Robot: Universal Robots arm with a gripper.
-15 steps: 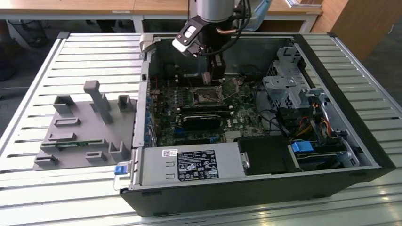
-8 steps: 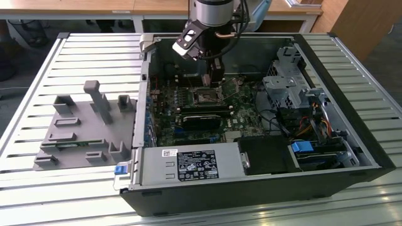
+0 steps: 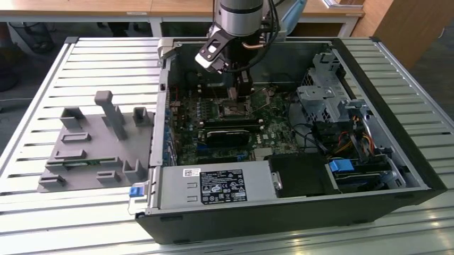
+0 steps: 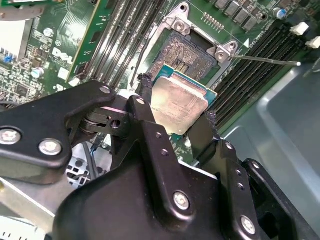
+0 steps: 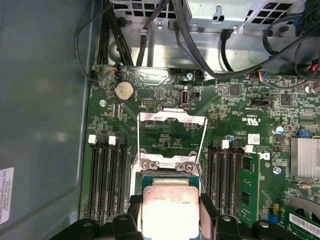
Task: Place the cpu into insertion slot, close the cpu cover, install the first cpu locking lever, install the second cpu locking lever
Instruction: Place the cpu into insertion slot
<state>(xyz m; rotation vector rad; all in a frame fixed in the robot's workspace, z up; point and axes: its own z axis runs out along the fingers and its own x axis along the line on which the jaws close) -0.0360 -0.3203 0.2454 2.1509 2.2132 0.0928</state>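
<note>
The gripper [image 4: 177, 99] is clenched on the cpu [image 4: 182, 107]; its two black fingers [image 4: 145, 95] press on opposite edges of the chip. The cpu is over the near edge of the slot [image 4: 192, 52], and I cannot tell if they touch. The slot lies bare. The cover [image 5: 172, 119] is swung open, away from the slot. A thin lever [image 4: 265, 59] sticks out from one corner of the slot. All this is inside an open case [image 3: 284, 218] on a slatted table [image 3: 71, 58].
</note>
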